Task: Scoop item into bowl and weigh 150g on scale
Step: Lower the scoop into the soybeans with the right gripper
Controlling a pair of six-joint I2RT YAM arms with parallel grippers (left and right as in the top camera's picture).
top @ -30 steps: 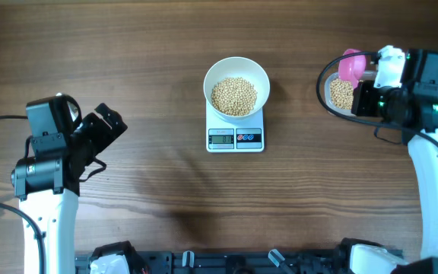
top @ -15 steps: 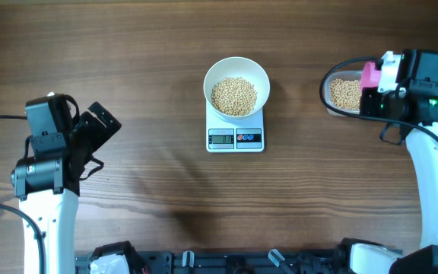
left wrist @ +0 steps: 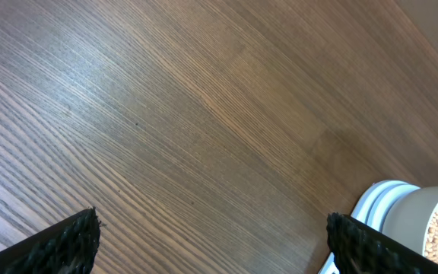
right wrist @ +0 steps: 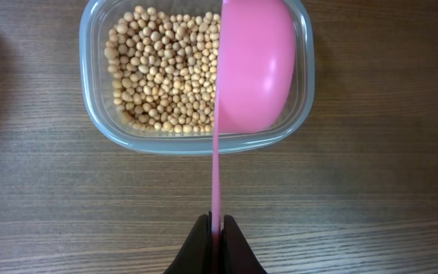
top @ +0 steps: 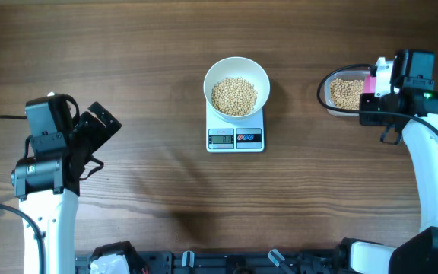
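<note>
The brown wood-grain worktop (top: 204,46) carried every item. Nearest, the left pincer (top: 103,131) stood with jaws spread wide, holding nothing, above bare wood well left of the scale (top: 236,138). The right pincer (right wrist: 217,228) was clamped tight on the thin handle of a pink scoop (right wrist: 253,65), whose cup lay over one end of a clear tub (right wrist: 97,122) part-filled with beans (right wrist: 162,76). At mid-worktop the scale sat with its display towards the arms. Further back, the white bowl (top: 236,65) rested on its platform and held a mound of beans. The tub lay well right of the bowl.
</note>
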